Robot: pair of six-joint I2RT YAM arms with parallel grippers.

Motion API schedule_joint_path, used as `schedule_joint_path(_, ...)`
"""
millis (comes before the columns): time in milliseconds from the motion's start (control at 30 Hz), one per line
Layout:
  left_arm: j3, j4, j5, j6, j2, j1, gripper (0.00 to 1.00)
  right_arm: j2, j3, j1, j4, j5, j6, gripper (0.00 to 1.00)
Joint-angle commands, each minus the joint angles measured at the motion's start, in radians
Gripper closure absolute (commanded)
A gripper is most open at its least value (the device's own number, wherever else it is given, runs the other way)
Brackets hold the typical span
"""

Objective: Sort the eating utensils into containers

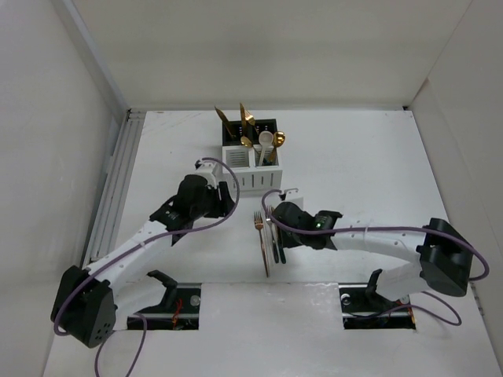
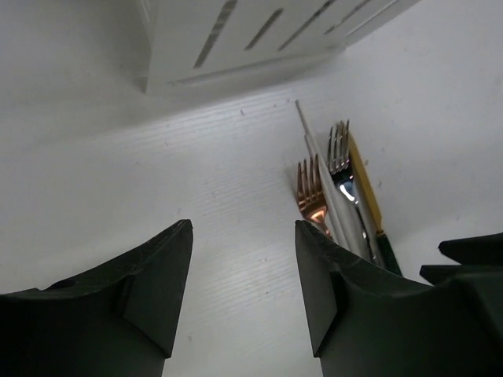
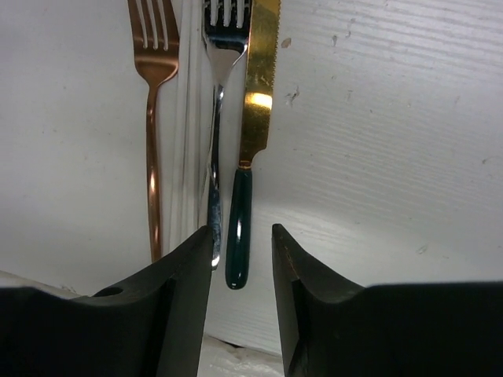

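Observation:
Several utensils lie side by side on the table point(image 1: 264, 243): a copper fork point(image 3: 153, 118), a slim white piece point(image 3: 187, 118), a silver fork point(image 3: 216, 118) and a gold knife with a teal handle point(image 3: 251, 118). My right gripper point(image 3: 242, 239) is open, its fingers on either side of the knife's handle end, not closed on it. My left gripper point(image 2: 244, 236) is open and empty over bare table, left of the same forks point(image 2: 330, 181). The white holder point(image 1: 251, 171) and the black holder point(image 1: 266, 129) behind it hold several gold utensils and a cream spoon point(image 1: 266, 140).
White walls enclose the table at the back and both sides. A metal rail point(image 1: 118, 181) runs along the left edge. The white holder's slotted wall point(image 2: 236, 39) stands just ahead of the left gripper. The two grippers point(image 1: 228, 200) point(image 1: 275, 236) are close together.

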Motion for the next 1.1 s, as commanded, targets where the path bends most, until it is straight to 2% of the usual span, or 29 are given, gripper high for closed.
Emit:
schedule_joint_path(0,0.05,-0.078,-0.042,0.068,0.036,-0.054,0.5,0.048,-0.003,0.01,0.057,-0.01,0.05,0.59)
schedule_joint_path(133,0.051,-0.089,-0.029,0.059,0.059,-0.105,0.5,0.09,-0.003,0.01,0.069,0.001,0.05,0.61)
schedule_joint_path(700,0.032,-0.059,-0.047,0.05,0.059,-0.105,0.47,0.245,0.006,0.01,0.09,-0.028,0.036,0.66)
schedule_joint_path(833,0.032,-0.059,-0.047,0.05,0.05,-0.105,0.46,0.242,-0.026,0.01,0.072,-0.016,0.075,0.8)
schedule_joint_path(900,0.032,-0.059,-0.047,0.05,0.05,-0.105,0.46,0.225,-0.04,0.01,0.054,0.007,0.098,0.98)
schedule_joint_path(1067,0.032,-0.059,-0.047,0.05,0.041,-0.105,0.45,0.099,-0.04,0.01,-0.078,0.119,0.219,1.0)
